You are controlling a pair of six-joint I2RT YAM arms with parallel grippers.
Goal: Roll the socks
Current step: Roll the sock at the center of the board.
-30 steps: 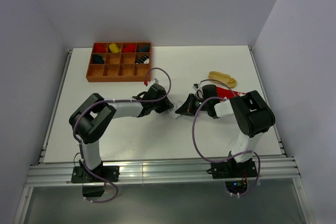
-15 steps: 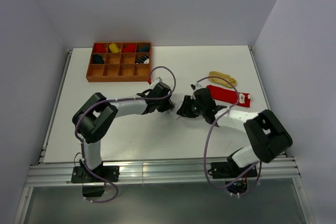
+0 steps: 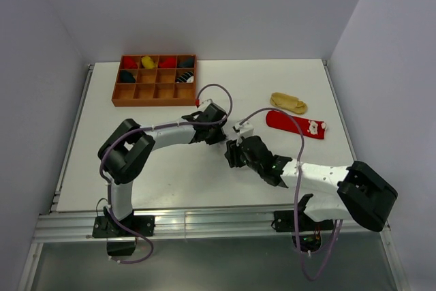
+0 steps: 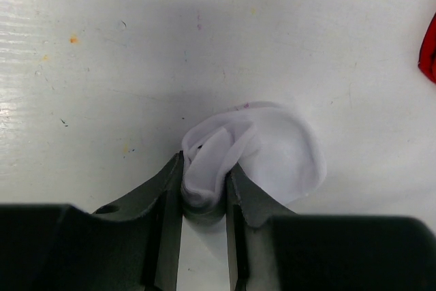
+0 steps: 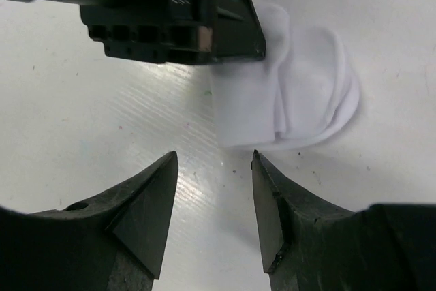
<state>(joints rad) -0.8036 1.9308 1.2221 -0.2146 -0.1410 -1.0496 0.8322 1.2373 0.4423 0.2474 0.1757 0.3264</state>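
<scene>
White surface (image 3: 170, 175), white sock (image 4: 272, 148) bunched at centre frame.
Left pincer (image 4: 204, 172) grips its folded edge; right pincer (image 5: 213, 161) gapes open, empty, just beside it.

white sock (image 4: 272, 151): plain white | red sock (image 3: 293, 125): red, white pattern at one end | tan sock (image 3: 288, 103): plain tan-yellow | tray (image 3: 153, 102): brown wood | table (image 3: 150, 185): white, faint coloured specks
</scene>
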